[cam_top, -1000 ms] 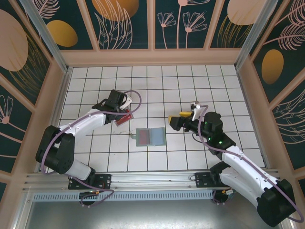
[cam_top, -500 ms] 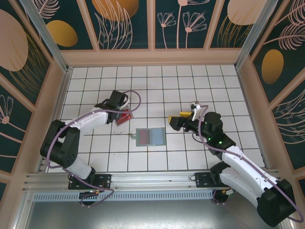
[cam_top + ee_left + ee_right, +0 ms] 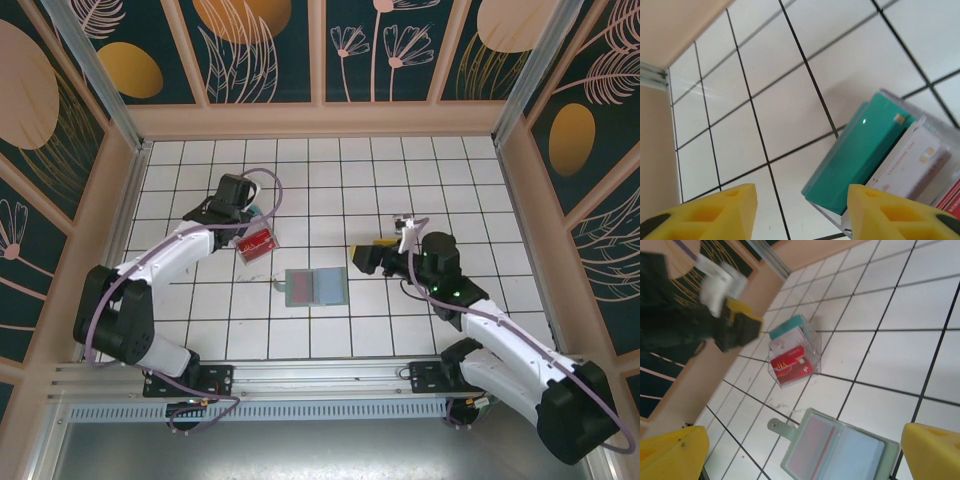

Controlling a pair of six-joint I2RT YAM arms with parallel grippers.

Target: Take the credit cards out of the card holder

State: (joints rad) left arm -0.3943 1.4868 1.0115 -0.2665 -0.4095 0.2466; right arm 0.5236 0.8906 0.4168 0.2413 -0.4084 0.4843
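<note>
Cards are sitting in clear box [image 3: 258,243]: teal card [image 3: 860,150], whitish card [image 3: 912,162], red card [image 3: 790,367]. Left tool [image 3: 800,200] is hovering just beside them, jaws apart, gripping nothing. Card holder [image 3: 313,287] is lying open on counter [image 3: 350,180], between the arms. Its left pocket is showing something reddish, possibly one more card. Right tool [image 3: 802,452] is hanging wide open near it. Advice: pin blue half, pinch card's exposed edge, slide it out flat.

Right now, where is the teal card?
The teal card sits in a clear box, left of the open card holder, by the left gripper.
</note>
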